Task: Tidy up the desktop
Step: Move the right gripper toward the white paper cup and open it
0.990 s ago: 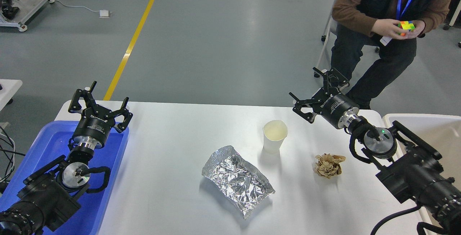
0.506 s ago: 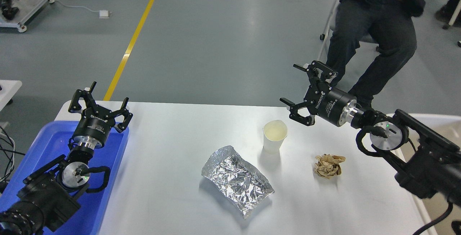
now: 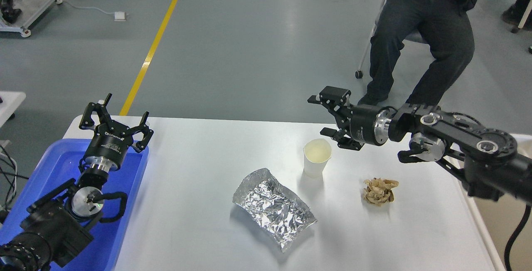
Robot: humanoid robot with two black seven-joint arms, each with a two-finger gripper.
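Observation:
The white desktop [image 3: 199,204] holds a white paper cup [image 3: 317,157] standing upright, a crumpled foil packet [image 3: 273,207] in front of it, and a crumpled brown paper ball [image 3: 379,191] to the right. My right gripper [image 3: 322,115] is open and empty, turned sideways and pointing left, just right of and above the cup's rim. My left gripper [image 3: 115,122] is open and empty, pointing away over the far edge of the blue tray [image 3: 54,171].
A beige-white bin [image 3: 498,229] stands off the desktop's right edge. A seated person's legs [image 3: 419,42] are beyond the far right corner. Grey floor with a yellow line [image 3: 153,46] lies beyond the desktop.
My right arm has swung left and rotated, bringing its open gripper from a little further right to just beside the cup. The left arm has not moved. The person has shifted back.

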